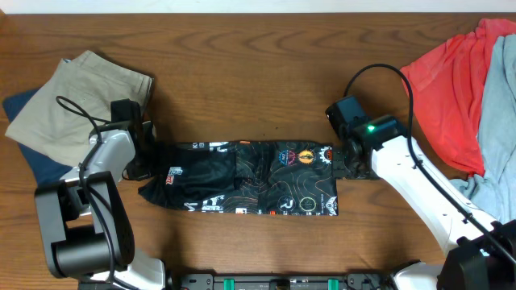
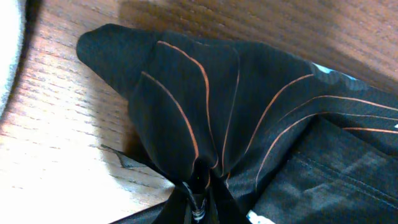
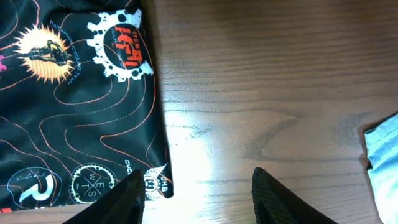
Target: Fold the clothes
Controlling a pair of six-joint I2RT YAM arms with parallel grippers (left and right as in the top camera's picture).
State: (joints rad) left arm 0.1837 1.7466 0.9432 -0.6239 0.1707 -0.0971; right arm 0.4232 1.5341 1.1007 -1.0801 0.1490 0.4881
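Note:
The clothes, a black jersey (image 1: 242,177) with thin orange contour lines and round logos, lie as a long folded strip across the middle of the table. My left gripper (image 1: 143,161) is at the strip's left end. In the left wrist view my left gripper (image 2: 199,208) is shut on the jersey (image 2: 236,106), with fabric bunched into a pinch between the jaws. My right gripper (image 1: 347,159) is at the right end. In the right wrist view my right gripper (image 3: 198,196) is open over the wood, one finger (image 3: 121,199) above the jersey's corner (image 3: 74,112), holding nothing.
Khaki shorts (image 1: 81,97) lie on a navy garment (image 1: 32,157) at the back left. A red shirt (image 1: 451,97) and a light blue-grey garment (image 1: 496,121) are heaped at the right edge. The wooden table (image 1: 258,72) shows behind the jersey.

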